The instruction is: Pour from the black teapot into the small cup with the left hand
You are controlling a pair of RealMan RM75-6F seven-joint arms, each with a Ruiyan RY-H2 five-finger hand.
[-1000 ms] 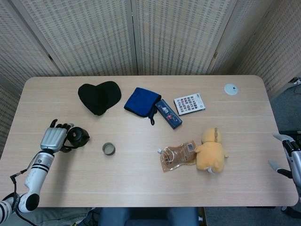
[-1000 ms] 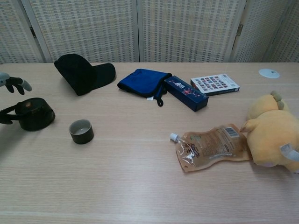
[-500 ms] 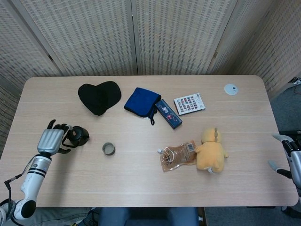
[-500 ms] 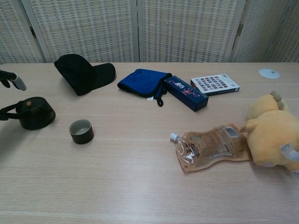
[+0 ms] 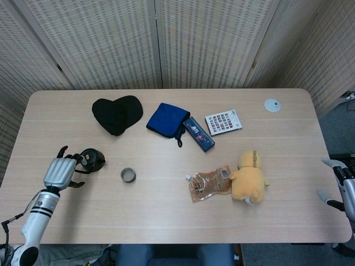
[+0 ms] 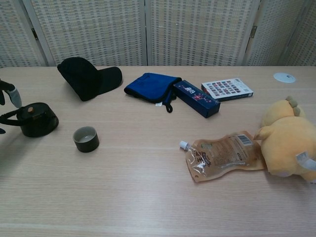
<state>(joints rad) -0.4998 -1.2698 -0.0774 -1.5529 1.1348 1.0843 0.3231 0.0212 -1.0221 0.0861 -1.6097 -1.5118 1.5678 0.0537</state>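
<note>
Teapot (image 5: 93,159) sits upright on the table (image 5: 166,210) at the far left, lid on, spout side facing toward the small cup (image 5: 128,175), which stands just to its right with a bare strip of table between them. Cup interior looks pale in the chest view, can't tell whether any liquid is in it. Your left hand (image 5: 60,170) is right beside the teapot on its handle side, fingers spread and apart, gripping nothing; whether a fingertip touches the handle loop can't be told from the head view, and in the chest view only a fingertip or two show at the frame edge. Your right hand (image 5: 341,180) is parked off the table's right edge, only partly visible, fingers look apart and nothing in it. My read of progress: with the pot standing on the table and nothing in your hand, no pour is under way, and whether one is already done can't be told from this. If not, you've got grasp of the handle, lift, carry over the cup, tilt and set down all left. Other stuff on the table, the black cap (image 5: 117,113), blue cloth (image 5: 167,120), pouch (image 5: 209,183) and yellow plush (image 5: 249,177), lies well apart from pot and cup.
</note>
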